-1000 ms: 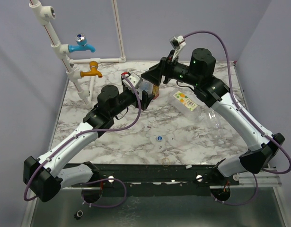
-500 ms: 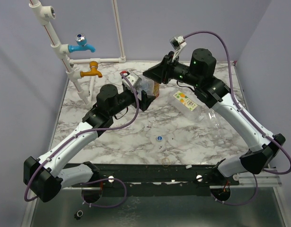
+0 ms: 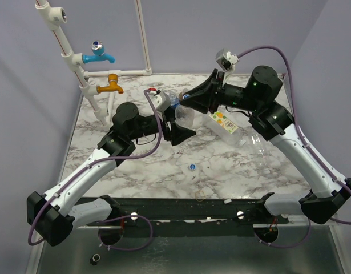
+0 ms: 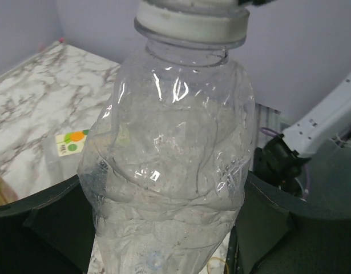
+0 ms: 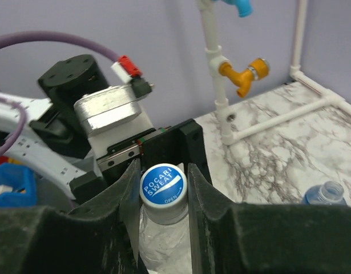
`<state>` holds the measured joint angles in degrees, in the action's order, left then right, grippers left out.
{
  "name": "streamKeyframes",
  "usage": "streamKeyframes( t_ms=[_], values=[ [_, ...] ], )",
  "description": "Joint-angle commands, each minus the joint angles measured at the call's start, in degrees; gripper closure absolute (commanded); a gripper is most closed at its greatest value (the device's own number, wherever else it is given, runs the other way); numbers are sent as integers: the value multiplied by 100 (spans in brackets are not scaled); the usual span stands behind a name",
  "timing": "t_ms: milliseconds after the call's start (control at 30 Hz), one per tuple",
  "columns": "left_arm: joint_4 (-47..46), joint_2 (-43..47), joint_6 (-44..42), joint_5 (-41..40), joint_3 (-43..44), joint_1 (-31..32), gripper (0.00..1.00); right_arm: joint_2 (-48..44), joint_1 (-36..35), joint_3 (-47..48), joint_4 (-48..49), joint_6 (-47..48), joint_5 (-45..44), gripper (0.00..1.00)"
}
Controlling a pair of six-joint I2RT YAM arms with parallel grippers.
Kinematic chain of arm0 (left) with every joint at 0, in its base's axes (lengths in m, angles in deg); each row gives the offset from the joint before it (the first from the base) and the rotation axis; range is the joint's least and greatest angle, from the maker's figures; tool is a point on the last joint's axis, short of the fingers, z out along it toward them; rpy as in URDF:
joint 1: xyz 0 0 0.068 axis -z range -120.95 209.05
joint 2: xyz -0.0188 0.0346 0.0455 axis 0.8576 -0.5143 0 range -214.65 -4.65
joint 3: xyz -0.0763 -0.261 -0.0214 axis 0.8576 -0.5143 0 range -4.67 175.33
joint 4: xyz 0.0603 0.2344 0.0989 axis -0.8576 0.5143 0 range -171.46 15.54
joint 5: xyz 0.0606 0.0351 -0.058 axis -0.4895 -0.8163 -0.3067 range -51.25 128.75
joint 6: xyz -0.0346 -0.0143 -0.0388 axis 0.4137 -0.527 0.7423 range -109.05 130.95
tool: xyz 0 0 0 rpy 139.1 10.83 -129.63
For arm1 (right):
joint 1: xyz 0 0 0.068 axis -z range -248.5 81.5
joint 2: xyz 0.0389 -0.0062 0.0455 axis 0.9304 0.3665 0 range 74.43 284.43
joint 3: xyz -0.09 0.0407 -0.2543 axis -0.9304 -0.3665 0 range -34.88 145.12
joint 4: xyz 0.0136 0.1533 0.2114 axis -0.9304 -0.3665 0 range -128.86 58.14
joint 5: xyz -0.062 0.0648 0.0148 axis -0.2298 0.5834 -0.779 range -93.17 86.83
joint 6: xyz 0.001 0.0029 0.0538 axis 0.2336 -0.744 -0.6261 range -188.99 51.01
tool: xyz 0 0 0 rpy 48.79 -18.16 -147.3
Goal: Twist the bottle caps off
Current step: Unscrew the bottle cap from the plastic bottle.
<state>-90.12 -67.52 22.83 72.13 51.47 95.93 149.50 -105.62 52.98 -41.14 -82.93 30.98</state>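
The crinkled clear plastic bottle (image 4: 169,160) hangs above the counter (image 3: 135,165), right of the orange tap (image 3: 112,85), with its body clamped in the left gripper (image 3: 178,130). Its long axis points neck-first into the right gripper (image 5: 163,181), which is pinched on the blue-and-white screw cap (image 5: 163,186), seemingly in line with it.

Overhead rear view, wrist cameras sharing bottle (image 4: 169,171)

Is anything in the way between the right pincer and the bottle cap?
Nothing visible is in the way. The right pincer is shut on the blue-and-white cap, one finger on each side, and the left pincer holds the clear bottle.
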Motion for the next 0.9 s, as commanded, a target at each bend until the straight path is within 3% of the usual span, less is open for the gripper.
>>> streamKeyframes(
  t_ms=[0, 167, 300, 400, 467, 600, 700, 867],
  values=[
    [-250, 147, 711, 1641, 215, 22, 100, -178, 86, -143, 647, 280, 2409, 99],
    [-221, 177, 813, 2094, 248, 15, 100, -165, 161, -225, 1040, -16, 3659, 100],
    [-153, 210, 712, 2020, 205, -15, 100, -208, 206, -220, 951, 27, 3549, 99],
    [-88, 239, 574, 1861, 163, -23, 100, -229, 206, -103, 469, 274, 2972, 97],
    [-26, 257, 396, 1590, 135, -31, 100, -259, 206, -47, 241, 381, 2319, 66],
    [135, 254, -182, 472, 60, -32, 100, -237, 206, 82, -11, 322, 192, 2],
    [249, 202, -588, -667, 15, -34, 100, -158, 206, 174, -124, 176, -967, 0],
    [361, 98, -956, -1891, -71, -32, 100, 181, 207, 393, -227, -262, -1345, 0]
  ],
)
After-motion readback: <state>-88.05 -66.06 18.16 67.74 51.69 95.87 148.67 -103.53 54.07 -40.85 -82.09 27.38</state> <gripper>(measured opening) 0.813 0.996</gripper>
